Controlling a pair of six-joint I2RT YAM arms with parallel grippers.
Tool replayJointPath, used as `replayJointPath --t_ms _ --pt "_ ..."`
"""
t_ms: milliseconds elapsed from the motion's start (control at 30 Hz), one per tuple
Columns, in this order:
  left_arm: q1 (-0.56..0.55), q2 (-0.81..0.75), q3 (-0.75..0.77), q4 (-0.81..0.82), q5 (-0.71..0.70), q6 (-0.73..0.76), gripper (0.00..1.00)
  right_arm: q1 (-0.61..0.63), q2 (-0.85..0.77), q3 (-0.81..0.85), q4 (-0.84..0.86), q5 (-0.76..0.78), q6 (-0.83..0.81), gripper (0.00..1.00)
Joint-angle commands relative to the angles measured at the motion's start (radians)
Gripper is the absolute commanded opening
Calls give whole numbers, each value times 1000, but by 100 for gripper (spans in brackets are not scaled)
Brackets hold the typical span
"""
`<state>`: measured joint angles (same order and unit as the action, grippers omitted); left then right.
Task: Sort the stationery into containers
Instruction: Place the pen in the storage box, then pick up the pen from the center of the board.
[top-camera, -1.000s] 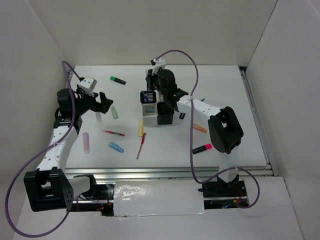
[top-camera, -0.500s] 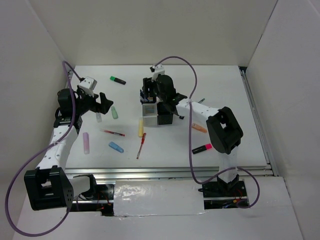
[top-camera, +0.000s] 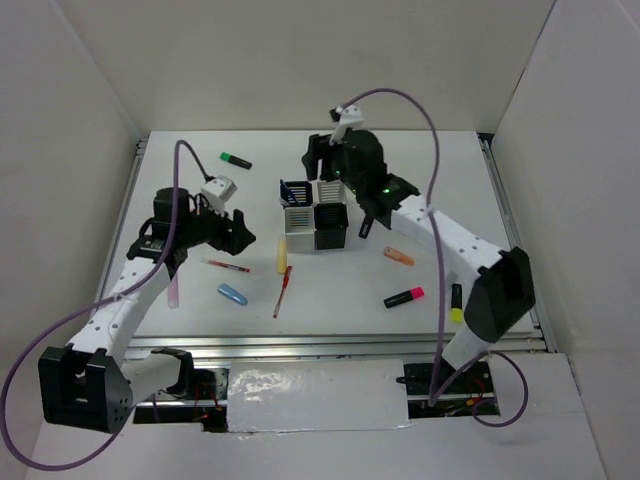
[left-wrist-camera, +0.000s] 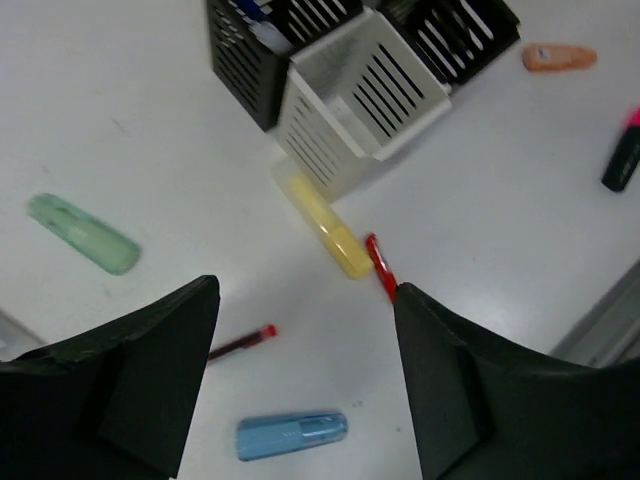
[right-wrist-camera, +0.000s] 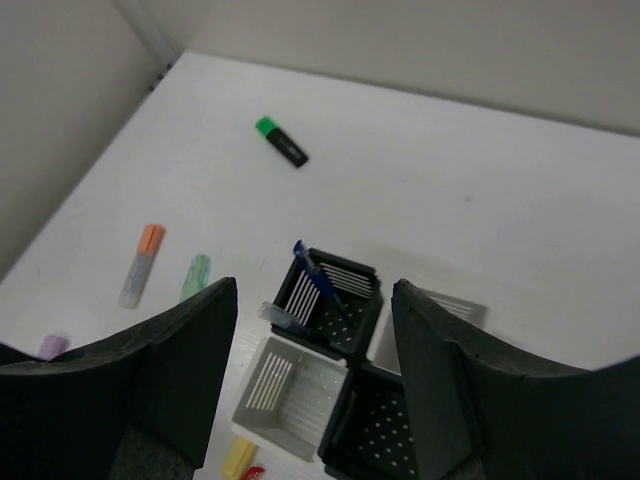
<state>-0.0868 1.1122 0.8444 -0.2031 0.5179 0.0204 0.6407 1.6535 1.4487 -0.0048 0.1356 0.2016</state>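
A tall white wall (top-camera: 90, 120) closes the left edge of the counter (top-camera: 440, 180). A lilac marker (top-camera: 173, 290) lies on the strip nearest it. My left jaws hang just right of that, spread wide with nothing between them. Through their gap I look down on the counter. A green marker (left-wrist-camera: 82, 233) lies off to one side, and a thin red-tipped pen (left-wrist-camera: 240, 342) and a blue marker (left-wrist-camera: 292, 437) lie nearer me, all apart from my fingers. Ahead, a yellow marker (left-wrist-camera: 325, 225) points at the corner of a silver-white cup, with a red pen (left-wrist-camera: 380, 268) just beside its near end.

Far back, a green highlighter (top-camera: 236, 160) lies alone with white counter all round it. The containers (top-camera: 315, 213) stand mid-counter, well apart from every wall. Blue pens (right-wrist-camera: 310, 285) stick up from the back-left black cup. My right jaws hover over the block's far side, parted wide and holding nothing, and the four cups show below and between my fingers.

Right of the block lie an orange marker (top-camera: 398, 256), a pink-ended highlighter (top-camera: 404, 297) and a yellow-tipped highlighter (top-camera: 456, 302) beside my right arm. A metal rail (top-camera: 340, 343) runs along the near edge.
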Motion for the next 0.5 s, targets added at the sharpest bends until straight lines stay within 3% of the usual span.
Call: replayJointPath --t_ms 0,167,467 --pt "-97 15 38 -134 -100 -11 80 -91 -176 -19 -98 4 18 70" --pt "-226 66 1 -177 -180 -123 68 -264 -409 -197 -135 -10 12 68" --pt "-536 90 -134 -46 -494 -359 65 -501 -543 -301 -241 -70 41 68"
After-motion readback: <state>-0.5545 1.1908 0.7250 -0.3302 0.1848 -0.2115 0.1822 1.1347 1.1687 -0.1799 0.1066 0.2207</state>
